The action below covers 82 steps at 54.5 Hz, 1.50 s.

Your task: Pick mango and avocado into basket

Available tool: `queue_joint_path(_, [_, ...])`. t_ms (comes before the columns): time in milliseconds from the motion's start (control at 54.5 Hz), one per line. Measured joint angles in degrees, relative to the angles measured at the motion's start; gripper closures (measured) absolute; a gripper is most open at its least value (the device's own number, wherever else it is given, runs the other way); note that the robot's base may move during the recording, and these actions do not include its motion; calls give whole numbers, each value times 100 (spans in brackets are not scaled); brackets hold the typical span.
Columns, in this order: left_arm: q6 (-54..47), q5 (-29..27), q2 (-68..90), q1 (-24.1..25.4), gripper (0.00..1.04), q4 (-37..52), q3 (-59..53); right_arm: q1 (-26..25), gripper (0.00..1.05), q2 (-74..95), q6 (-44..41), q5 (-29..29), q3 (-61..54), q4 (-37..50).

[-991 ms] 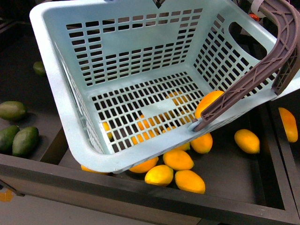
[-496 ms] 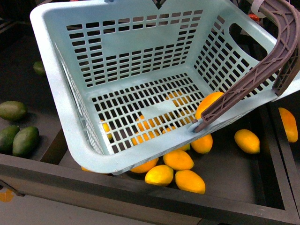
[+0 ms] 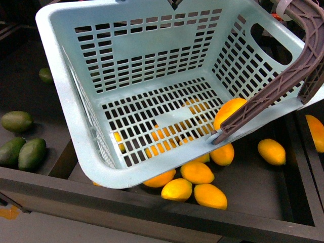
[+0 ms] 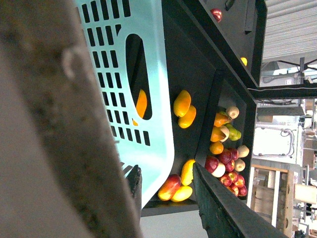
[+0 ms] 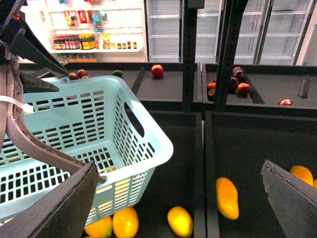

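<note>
Right wrist view | right tool (image 5: 178, 171) wide open, empty | left tool (image 4: 166, 173) grip cannot tell | basket (image 3: 56, 76) tilted

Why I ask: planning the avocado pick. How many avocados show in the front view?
3 for sure, left of the basket: one avocado farther back, two side by side nearer. A green fruit beside the basket wall may be a fourth; others may be hidden.

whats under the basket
Yellow-orange mangoes lie in the dark bin beneath the basket; more show through its floor slots. How many the floor covers cannot be told.
</note>
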State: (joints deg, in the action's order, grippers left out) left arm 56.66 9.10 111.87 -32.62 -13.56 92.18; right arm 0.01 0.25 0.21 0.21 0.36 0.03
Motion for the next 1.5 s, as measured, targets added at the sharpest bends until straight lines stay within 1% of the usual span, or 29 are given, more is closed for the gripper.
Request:
queue_joint_path(55, [-11,4,0,-35,72,0,0,-2,8,0,-2,2,0,-4])
queue_joint_path(184, [48,146,0,-55,72,0,0,-2,8,0,-4,-7,0,-11])
queue_joint_path(587, [7,-33,0,0,72,7,2,-2,8,-2,-4,-22,0,-20])
queue_joint_path(1505, [11,-9,0,17,72,9,4,-2,8,-2,-11,-26,-2,-22])
